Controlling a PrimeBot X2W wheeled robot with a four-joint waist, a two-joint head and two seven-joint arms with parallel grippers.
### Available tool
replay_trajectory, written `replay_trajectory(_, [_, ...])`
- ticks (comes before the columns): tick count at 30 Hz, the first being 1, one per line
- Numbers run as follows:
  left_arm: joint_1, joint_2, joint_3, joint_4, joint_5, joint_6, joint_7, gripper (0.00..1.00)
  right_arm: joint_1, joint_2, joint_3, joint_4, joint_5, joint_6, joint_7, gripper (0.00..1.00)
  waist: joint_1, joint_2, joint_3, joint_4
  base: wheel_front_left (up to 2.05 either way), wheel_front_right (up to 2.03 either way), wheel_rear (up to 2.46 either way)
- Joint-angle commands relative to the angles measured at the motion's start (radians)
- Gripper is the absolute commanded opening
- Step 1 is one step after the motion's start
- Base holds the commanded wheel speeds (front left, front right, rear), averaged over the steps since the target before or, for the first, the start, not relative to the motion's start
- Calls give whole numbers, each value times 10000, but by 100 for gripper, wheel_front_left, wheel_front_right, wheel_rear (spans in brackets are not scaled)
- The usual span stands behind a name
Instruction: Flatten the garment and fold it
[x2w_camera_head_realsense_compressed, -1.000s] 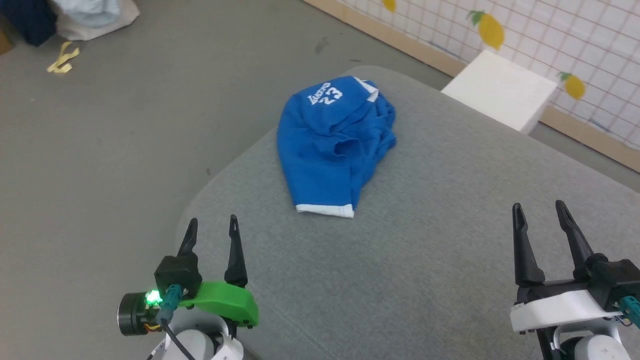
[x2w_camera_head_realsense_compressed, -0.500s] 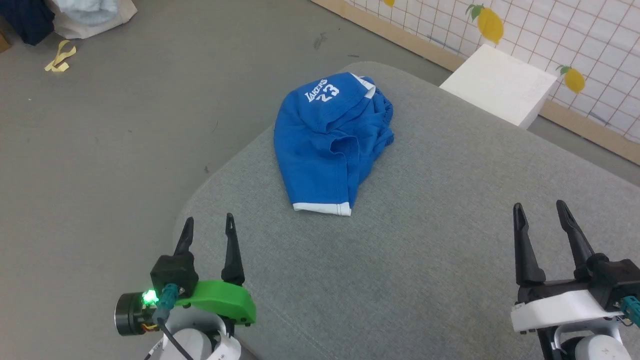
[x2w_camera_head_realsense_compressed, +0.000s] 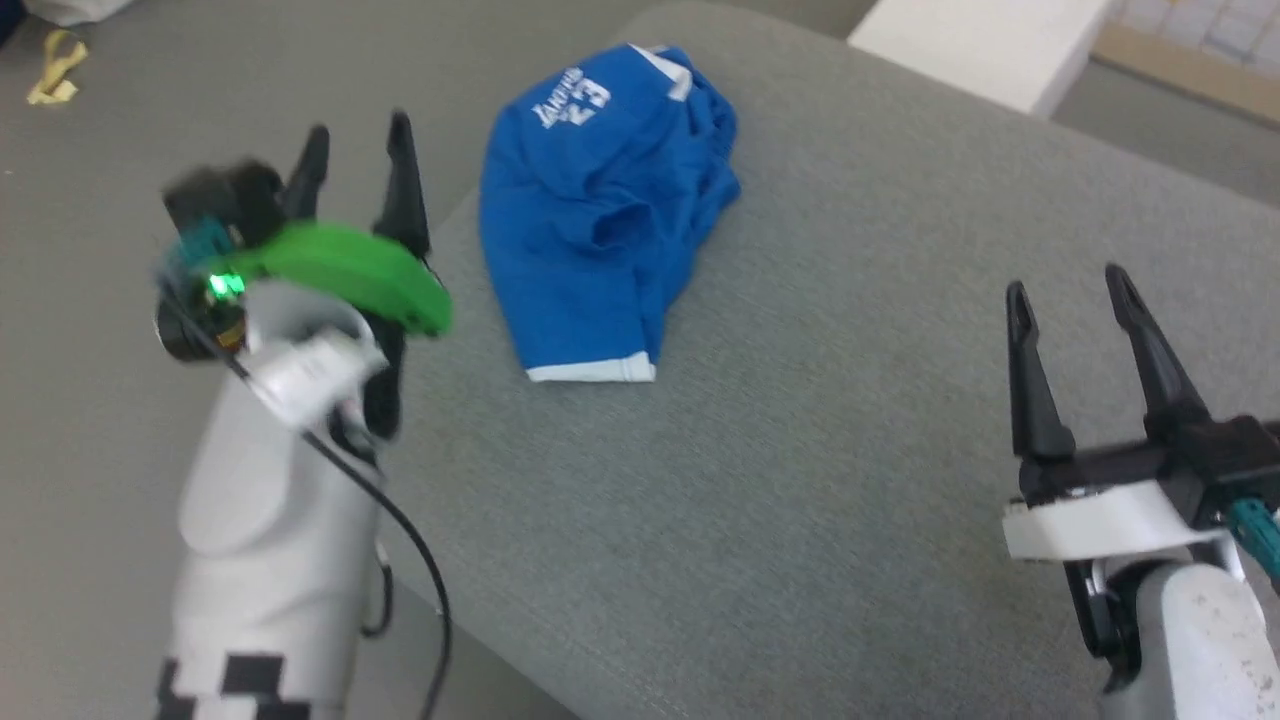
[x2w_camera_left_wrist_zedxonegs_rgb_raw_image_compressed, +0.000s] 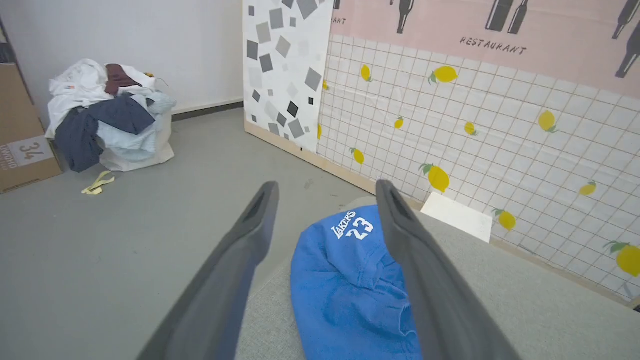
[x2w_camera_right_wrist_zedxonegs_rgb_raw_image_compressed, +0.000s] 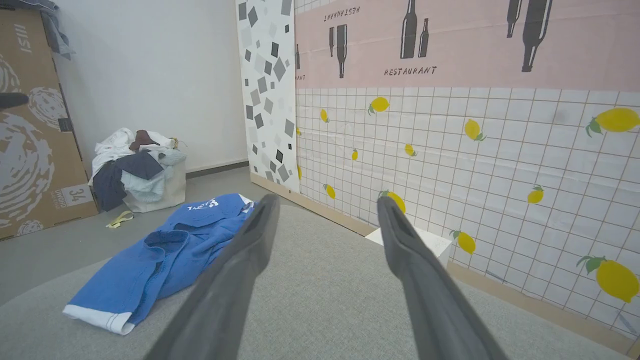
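Observation:
The garment (x2w_camera_head_realsense_compressed: 600, 200), royal-blue shorts with white "LAKERS 23" print and white hem trim, lies crumpled at the far left part of the grey table (x2w_camera_head_realsense_compressed: 850, 450). It also lies ahead in the left wrist view (x2w_camera_left_wrist_zedxonegs_rgb_raw_image_compressed: 345, 290) and at the left in the right wrist view (x2w_camera_right_wrist_zedxonegs_rgb_raw_image_compressed: 165, 255). My left gripper (x2w_camera_head_realsense_compressed: 358, 140) is raised and open, just left of the shorts, nothing between its fingers. My right gripper (x2w_camera_head_realsense_compressed: 1068, 285) stands open at the lower right, well apart from the shorts and empty.
A white box (x2w_camera_head_realsense_compressed: 980, 45) sits beyond the table's far edge by the lemon-print wall (x2w_camera_left_wrist_zedxonegs_rgb_raw_image_compressed: 475, 125). A heap of clothes (x2w_camera_left_wrist_zedxonegs_rgb_raw_image_compressed: 105, 115), a cardboard box (x2w_camera_left_wrist_zedxonegs_rgb_raw_image_compressed: 20, 140) and a yellow strap (x2w_camera_head_realsense_compressed: 55, 80) lie on the grey floor to the left.
My left arm has risen and gone forward, now beside the shorts' left edge. The camera has tilted down and the whole picture has shifted. The shorts lie as before.

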Motion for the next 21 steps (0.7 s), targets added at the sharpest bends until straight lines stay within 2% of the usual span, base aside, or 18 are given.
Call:
replay_trajectory(1, [-473,195,162,252,-309,-170,389,100,-316,-10,62,-106,-64,-13,9,100,-1,0,1470,-1337,0,0,0])
replay_trajectory(7, [-2076,1249,431,1434,-732,-482,2403,100,-953,-10,28,-218,-160,-13,-39,100,-1,0,2572,-2464,0,0,0])
replay_trajectory(12, [-2747,1920,675,2007,-1138,-457,4191,100,-1253,-10,25,-201,-165,-13,-91,100,-1,0,3289,-3205,0,0,0])
replay_trajectory(16, [-2914,2374,873,2215,-1326,-81,5492,100,-1521,-10,70,-133,-97,-13,-148,100,-1,0,3720,-3703,0,0,0])
replay_trajectory(17, [-2816,2524,1021,2358,-1651,244,6867,100,-1651,-10,111,-123,-68,-13,-184,100,-1,0,3944,-3979,0,0,0])
replay_trajectory(21, [-2435,2892,1159,2255,-1951,651,8631,100,-1797,-10,161,-115,7,-13,-215,100,-1,0,4187,-4292,0,0,0])
